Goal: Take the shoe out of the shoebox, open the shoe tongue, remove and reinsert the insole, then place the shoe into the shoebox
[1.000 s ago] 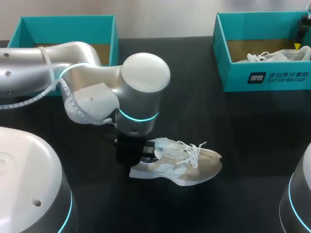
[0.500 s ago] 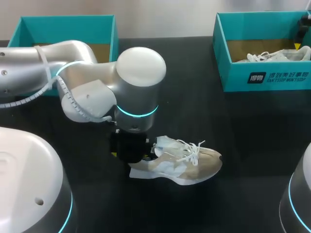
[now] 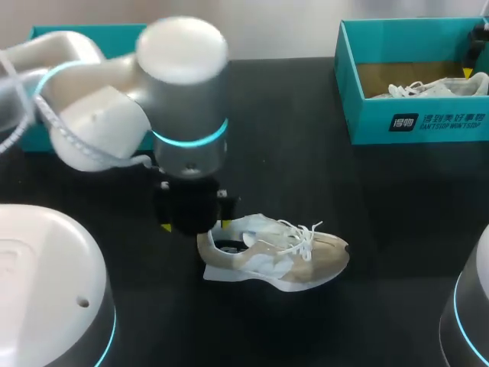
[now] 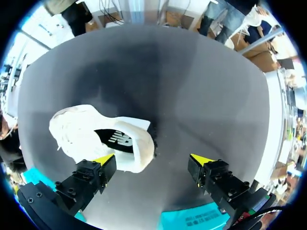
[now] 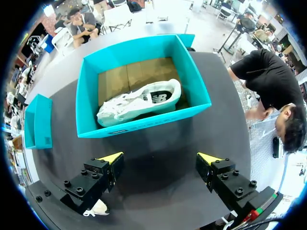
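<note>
A beige and white shoe [image 3: 279,252] stands upright on the black table, toe to the right, laces loose; its dark insole [image 4: 117,140] shows through the opening. My left gripper [image 3: 195,224] hangs open just above and left of the heel. In the left wrist view the left gripper [image 4: 152,161] touches nothing, and the shoe [image 4: 91,136] lies ahead of one finger. The right gripper [image 5: 160,158] is open above the table in front of the teal shoebox [image 5: 144,125], which holds a second white shoe [image 5: 139,103].
The teal shoebox [image 3: 416,122] stands at the back right with the second shoe [image 3: 428,89] inside. Another teal box [image 3: 46,34] sits at the back left, mostly hidden behind my left arm [image 3: 114,107]. A teal box [image 5: 38,122] also lies beside the shoebox.
My left gripper has opened off the shoe's heel and risen. The shoe stays on the table, its heel opening now uncovered. The right side is unchanged.
</note>
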`<state>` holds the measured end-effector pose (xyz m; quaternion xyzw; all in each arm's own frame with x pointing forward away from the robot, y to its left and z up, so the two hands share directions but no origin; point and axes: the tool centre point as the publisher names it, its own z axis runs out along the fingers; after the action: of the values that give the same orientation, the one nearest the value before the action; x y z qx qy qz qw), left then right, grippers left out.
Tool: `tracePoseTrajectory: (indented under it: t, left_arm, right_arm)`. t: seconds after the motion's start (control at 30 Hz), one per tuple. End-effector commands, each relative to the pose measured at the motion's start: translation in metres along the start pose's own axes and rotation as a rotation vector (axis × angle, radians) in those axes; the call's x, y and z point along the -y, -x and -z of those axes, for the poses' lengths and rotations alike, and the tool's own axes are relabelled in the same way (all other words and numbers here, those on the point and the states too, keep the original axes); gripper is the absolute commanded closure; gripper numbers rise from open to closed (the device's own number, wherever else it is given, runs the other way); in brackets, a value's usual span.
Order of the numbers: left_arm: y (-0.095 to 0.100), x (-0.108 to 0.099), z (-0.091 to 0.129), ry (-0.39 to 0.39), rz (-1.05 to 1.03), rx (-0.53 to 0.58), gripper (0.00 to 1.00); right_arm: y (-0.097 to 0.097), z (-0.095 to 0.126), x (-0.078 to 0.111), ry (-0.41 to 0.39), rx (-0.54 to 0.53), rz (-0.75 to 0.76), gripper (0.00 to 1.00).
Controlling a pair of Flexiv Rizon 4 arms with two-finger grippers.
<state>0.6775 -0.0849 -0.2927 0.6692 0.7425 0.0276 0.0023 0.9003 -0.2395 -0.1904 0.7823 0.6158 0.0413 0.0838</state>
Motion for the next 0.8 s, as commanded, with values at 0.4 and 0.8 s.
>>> tracePoseTrajectory:
  t: [0.4,0.8]
  left_arm:
    - [-0.072,0.012,0.09,-0.072,0.174,0.196,0.0]
    - [-0.112,0.038,0.108,-0.205,0.488,0.363,0.0]
  right_arm:
    - [0.0,0.0,0.001,0.001,0.001,-0.001,0.0]
    - [0.0,0.0,0.001,0.001,0.001,-0.001,0.0]
